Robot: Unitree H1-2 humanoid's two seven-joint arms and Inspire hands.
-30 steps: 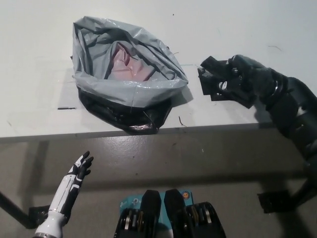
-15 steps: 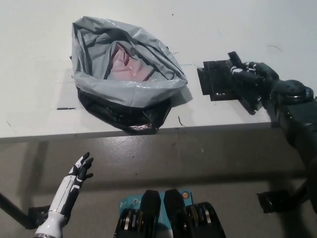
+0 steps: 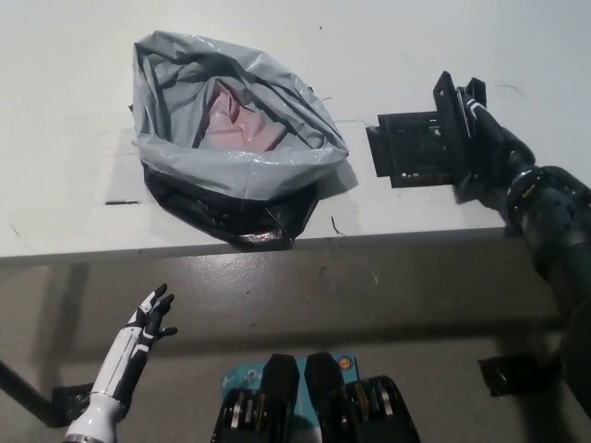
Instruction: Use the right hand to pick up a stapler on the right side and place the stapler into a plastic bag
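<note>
White-shelled left robot hand (image 3: 152,314) below the desk (image 3: 74,55) edge, fingers (image 3: 162,293) black, dark seams along a slim white forearm (image 3: 115,369). All-black right robot hand (image 3: 473,129) over the desk, blocky and glossy, on a thick arm (image 3: 554,208) of rounded segments.

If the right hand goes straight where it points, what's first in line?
Probably nothing: the right hand points up-left in the picture, past the flat black patch's right end, toward bare table. The patch lies beside it on its left, the bag further left. Its height above the table is unclear.
</note>
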